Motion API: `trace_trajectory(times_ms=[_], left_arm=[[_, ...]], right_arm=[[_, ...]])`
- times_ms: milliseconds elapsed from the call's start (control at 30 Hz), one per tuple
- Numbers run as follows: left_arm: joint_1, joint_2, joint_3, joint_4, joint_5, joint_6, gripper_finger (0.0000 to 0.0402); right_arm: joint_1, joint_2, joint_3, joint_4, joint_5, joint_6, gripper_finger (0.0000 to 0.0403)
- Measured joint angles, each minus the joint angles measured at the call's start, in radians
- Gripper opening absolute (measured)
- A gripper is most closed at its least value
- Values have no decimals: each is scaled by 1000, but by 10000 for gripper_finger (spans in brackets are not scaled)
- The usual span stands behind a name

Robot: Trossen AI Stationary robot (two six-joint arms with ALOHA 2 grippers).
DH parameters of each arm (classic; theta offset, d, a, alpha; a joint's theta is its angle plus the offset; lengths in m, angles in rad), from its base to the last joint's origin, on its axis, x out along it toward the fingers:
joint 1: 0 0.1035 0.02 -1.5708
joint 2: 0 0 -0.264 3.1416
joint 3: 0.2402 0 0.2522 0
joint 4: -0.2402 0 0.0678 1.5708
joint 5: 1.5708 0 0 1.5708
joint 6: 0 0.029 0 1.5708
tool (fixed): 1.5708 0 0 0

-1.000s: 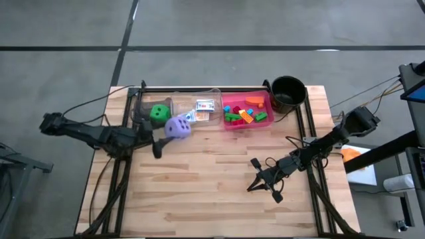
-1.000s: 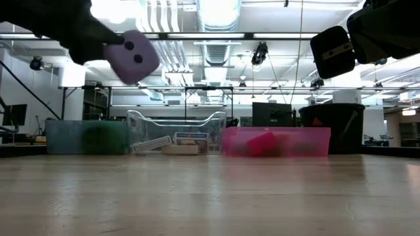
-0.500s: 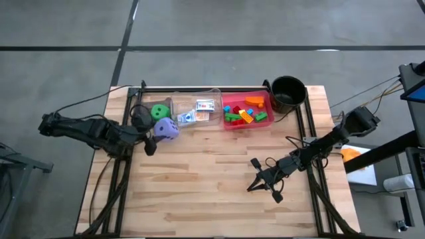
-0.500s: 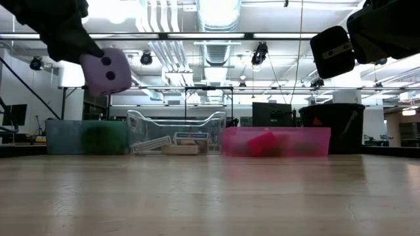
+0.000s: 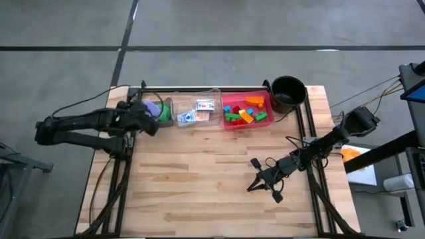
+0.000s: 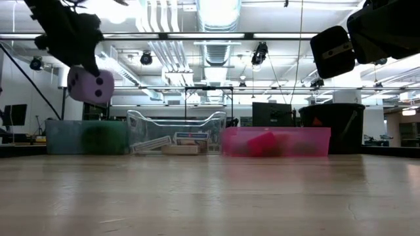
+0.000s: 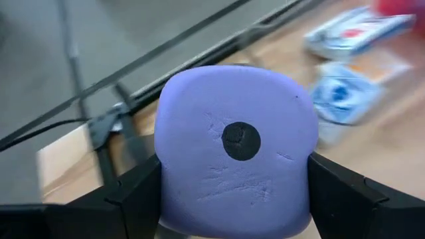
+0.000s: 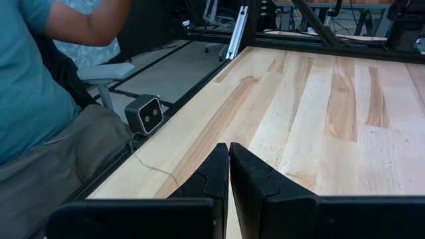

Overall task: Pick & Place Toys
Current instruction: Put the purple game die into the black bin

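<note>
The left gripper [image 5: 147,113] is clasping the purple die [image 6: 90,86] above the grey tray [image 6: 85,136], drop pending, while the right gripper [image 5: 255,180] is idling clenched.

Black pot [image 5: 288,92] at table [image 5: 219,186] corner; pink tray [image 5: 267,110], clear tray [image 5: 214,114], possibly grey tray [image 6: 62,136] alongside.

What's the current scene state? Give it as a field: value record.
left pincer: shut on purple die, held in the air above the grey tray
green die: in the grey tray
clear tray: holds white cards
pink tray: holds bricks
black pot: at the pink tray's right end
right pincer: shut, empty, over bare table
</note>
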Motion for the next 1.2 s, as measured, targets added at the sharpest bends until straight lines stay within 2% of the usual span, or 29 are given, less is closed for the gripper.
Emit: trace_trajectory(times_ms=[267, 567, 700, 800, 1033, 1200], left_arm=[[241, 74, -40, 22, -13, 23, 296], [364, 149, -131, 201, -24, 151, 296], [384, 179, -135, 195, -24, 150, 296], [384, 188, -137, 199, 42, 150, 296], [384, 188, -158, 201, 68, 154, 294], [384, 188, -160, 210, 74, 166, 358]], right_arm=[[0, 0, 0, -3, 0, 0, 18], [0, 0, 0, -7, 0, 0, 18], [0, 0, 0, -7, 0, 0, 18], [0, 0, 0, -7, 0, 0, 18], [0, 0, 0, -7, 0, 0, 18], [0, 0, 0, -7, 0, 0, 18]])
